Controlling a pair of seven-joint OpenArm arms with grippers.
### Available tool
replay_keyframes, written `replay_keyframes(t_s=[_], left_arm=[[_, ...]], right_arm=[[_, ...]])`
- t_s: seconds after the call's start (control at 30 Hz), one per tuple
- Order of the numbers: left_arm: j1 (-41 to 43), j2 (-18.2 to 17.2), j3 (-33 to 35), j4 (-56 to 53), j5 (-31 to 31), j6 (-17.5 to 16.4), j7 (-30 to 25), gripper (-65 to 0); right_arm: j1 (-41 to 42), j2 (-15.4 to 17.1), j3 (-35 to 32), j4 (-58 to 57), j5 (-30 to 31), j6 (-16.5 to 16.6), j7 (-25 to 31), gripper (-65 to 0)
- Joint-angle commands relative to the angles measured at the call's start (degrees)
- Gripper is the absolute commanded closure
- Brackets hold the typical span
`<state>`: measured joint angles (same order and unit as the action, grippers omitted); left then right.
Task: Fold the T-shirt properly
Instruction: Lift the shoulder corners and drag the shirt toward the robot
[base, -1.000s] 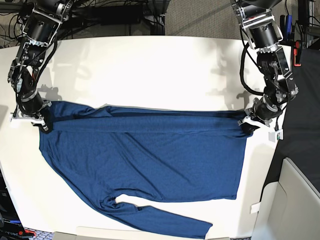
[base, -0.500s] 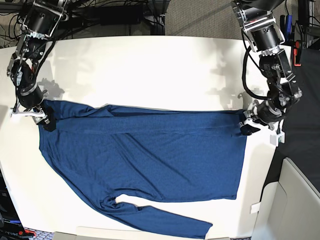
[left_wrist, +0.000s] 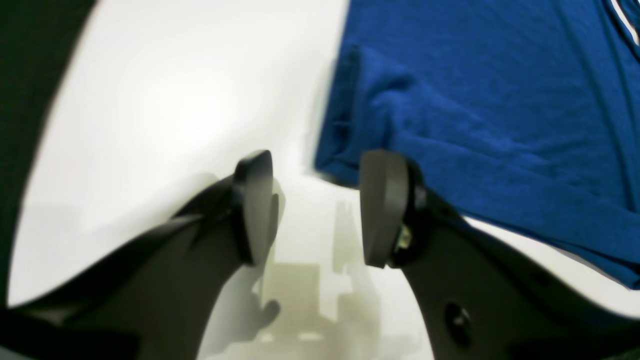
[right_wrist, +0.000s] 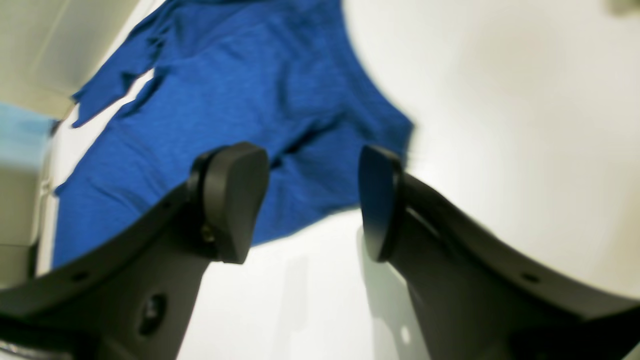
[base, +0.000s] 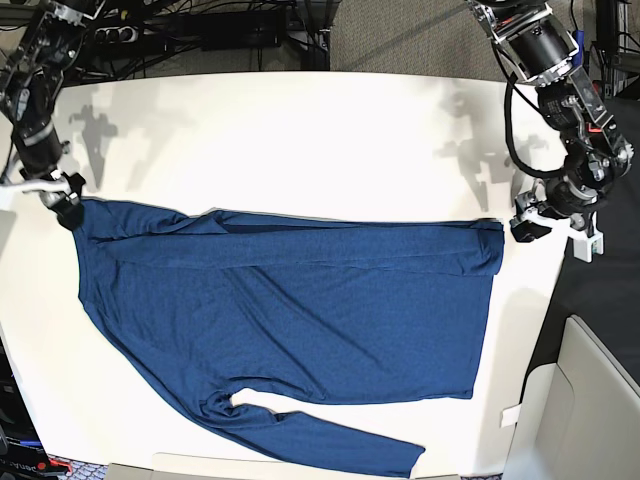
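Release confirmed: my left gripper (left_wrist: 315, 205) and right gripper (right_wrist: 310, 200), clamped a second ago, now stand apart and empty; the T-shirt (base: 290, 320) lies on the table (base: 300, 140), first fold laid.

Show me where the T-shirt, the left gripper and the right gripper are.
T-shirt (base: 300, 310), base view, middle of its body.
Left gripper (left_wrist: 316, 205), left wrist view, gap between its open fingertips.
Right gripper (right_wrist: 312, 200), right wrist view, gap between its open fingertips.

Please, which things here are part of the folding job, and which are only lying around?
Part of the job: T-shirt, left gripper, right gripper, both open.
Only lying around: white table, cables behind it.
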<state>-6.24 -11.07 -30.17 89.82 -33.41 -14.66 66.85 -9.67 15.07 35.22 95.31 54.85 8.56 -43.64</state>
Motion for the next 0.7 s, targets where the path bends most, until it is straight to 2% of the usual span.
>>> replay_keyframes(t_s=[0.0, 0.1, 0.27, 0.67], left_arm=[[-1.19, 0.39, -0.20, -0.19, -0.83, -0.42, -0.34, -30.8], [-1.28, 1.53, -0.20, -3.36, -0.83, -0.51, -0.34, -33.8], [-1.36, 3.55, -0.02, -7.05, -0.83, -0.51, -2.63, -34.2], [-7.08, 4.43, 0.06, -18.92, -0.92, -0.60, -7.11, -34.2]], right_arm=[[0.40, 0.97, 0.25, 1.79, 1.11, 0.63, 1.13, -33.0], [-0.66, 0.80, 0.60, 2.76, 1.11, 0.63, 1.13, -33.0], [-1.54, 0.71, 0.60, 2.76, 1.11, 0.63, 1.13, -33.0], [-2.24, 0.62, 0.60, 3.20, 1.11, 0.63, 1.13, -33.0]])
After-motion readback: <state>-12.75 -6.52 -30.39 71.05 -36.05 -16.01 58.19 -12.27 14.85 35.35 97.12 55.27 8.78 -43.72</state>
